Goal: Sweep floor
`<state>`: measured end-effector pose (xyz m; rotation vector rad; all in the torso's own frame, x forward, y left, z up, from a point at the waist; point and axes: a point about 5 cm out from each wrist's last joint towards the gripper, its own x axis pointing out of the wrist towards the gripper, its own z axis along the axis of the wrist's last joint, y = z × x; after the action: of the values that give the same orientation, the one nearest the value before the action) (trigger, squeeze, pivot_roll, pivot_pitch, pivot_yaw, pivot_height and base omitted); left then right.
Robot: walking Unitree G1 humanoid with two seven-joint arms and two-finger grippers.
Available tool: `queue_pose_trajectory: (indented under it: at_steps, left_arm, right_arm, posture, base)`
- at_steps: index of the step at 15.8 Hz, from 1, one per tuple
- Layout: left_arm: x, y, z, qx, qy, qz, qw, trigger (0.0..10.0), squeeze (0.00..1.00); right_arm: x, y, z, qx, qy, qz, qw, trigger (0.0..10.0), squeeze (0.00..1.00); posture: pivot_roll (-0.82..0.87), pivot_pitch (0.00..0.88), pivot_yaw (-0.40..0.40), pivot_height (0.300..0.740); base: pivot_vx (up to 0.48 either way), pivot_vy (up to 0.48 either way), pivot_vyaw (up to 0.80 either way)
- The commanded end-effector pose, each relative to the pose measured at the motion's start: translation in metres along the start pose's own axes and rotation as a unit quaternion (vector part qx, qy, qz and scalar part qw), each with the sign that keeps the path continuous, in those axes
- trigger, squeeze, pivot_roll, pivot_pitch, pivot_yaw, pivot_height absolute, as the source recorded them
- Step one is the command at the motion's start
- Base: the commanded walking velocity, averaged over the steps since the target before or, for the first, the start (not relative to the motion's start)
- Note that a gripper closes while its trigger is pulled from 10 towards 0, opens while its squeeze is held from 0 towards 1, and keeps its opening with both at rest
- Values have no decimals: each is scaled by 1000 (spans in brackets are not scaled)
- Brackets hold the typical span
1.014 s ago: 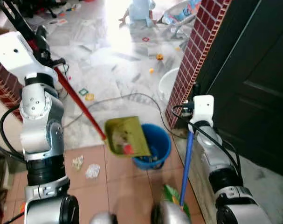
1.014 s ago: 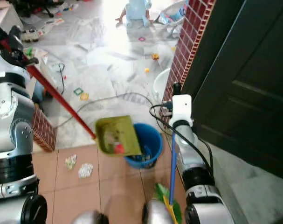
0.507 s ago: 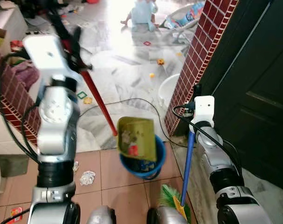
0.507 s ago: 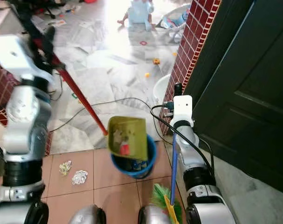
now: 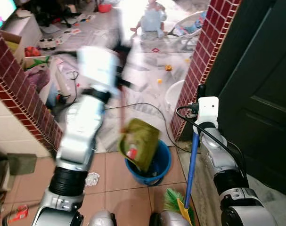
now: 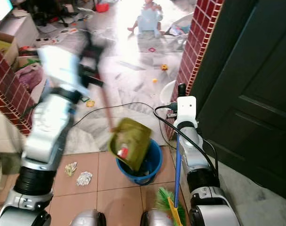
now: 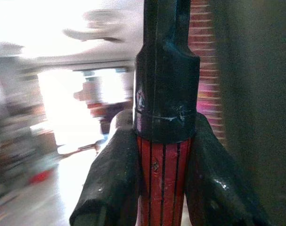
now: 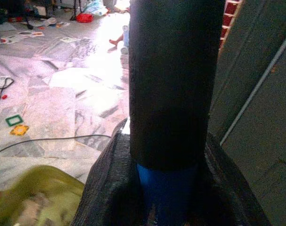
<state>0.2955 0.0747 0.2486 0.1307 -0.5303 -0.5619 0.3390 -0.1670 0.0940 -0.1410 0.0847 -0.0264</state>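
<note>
An olive-green dustpan [image 5: 140,140] on a red handle [image 7: 162,175] hangs tilted over the blue bucket [image 5: 158,168], its mouth down toward the bucket, with a red scrap [image 5: 131,153] and other litter in it. My left gripper [image 7: 164,188], blurred by motion, is shut on that handle high above the pan. My right gripper [image 8: 168,188] is shut on the broom's black grip, beside the brick pillar. Below it the blue broom handle [image 5: 192,162] stands nearly upright, with green bristles [image 5: 173,201] on the tiles by my feet.
Crumpled paper bits [image 6: 83,178] lie on the terracotta tiles left of the bucket. A black cable [image 5: 150,106] loops across the marble floor. A brick pillar [image 5: 200,61], a dark door [image 5: 260,94] and a white basin [image 5: 173,95] are on the right. A brick wall [image 5: 25,94] is on the left. A small child [image 5: 152,21] sits among toys at the back.
My left arm has swung to the right, tipping the dustpan steeper over the bucket. The camera has shifted too. The right arm and broom stay put.
</note>
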Motion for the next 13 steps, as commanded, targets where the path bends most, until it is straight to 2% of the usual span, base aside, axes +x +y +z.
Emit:
queue_pose_trajectory:
  at_steps: [1,2,3,5,6,10,11,12,13]
  left_arm:
    - [8,-26,24,38,-45,-103,993,10000,0]
    - [8,-34,26,47,-46,-133,989,10000,0]
    - [4,-50,26,79,-49,-190,977,10000,0]
    - [2,-58,29,104,-54,-225,967,10000,0]
    - [2,-59,28,120,-52,-230,964,10000,0]
    - [1,-52,25,106,-43,-197,974,10000,0]
    - [3,-48,26,85,-47,-167,981,10000,0]
    - [6,-45,28,-1,-43,-117,992,10000,0]
    - [6,-45,27,-29,-38,-105,993,10000,0]
  right_arm:
    - [4,0,9,-1,-19,0,1000,10000,0]
    - [4,0,9,-1,-19,-1,1000,10000,0]
    - [4,0,9,-1,-18,-1,1000,10000,0]
    - [5,0,9,1,-18,-4,1000,10000,0]
    - [5,-1,9,1,-17,-4,1000,10000,0]
    - [7,0,10,0,-17,-2,1000,10000,0]
    - [7,0,10,0,-17,-2,1000,10000,0]
    - [7,0,10,-1,-17,-2,1000,10000,0]
    - [7,0,10,-1,-17,-2,1000,10000,0]
  posture:
    - [-27,61,-11,740]
    - [-27,62,-10,740]
    - [-29,63,-9,740]
    - [-30,64,-8,740]
    - [-28,63,-11,740]
    - [-28,61,-13,740]
    - [-28,60,-12,740]
    - [-28,60,-13,740]
    - [-28,60,-13,740]
  base:
    - [0,0,0]
    - [0,0,0]
    - [0,0,0]
    - [0,0,0]
    - [0,0,0]
    - [0,0,0]
    - [0,0,0]
    - [0,0,0]
    - [0,0,0]
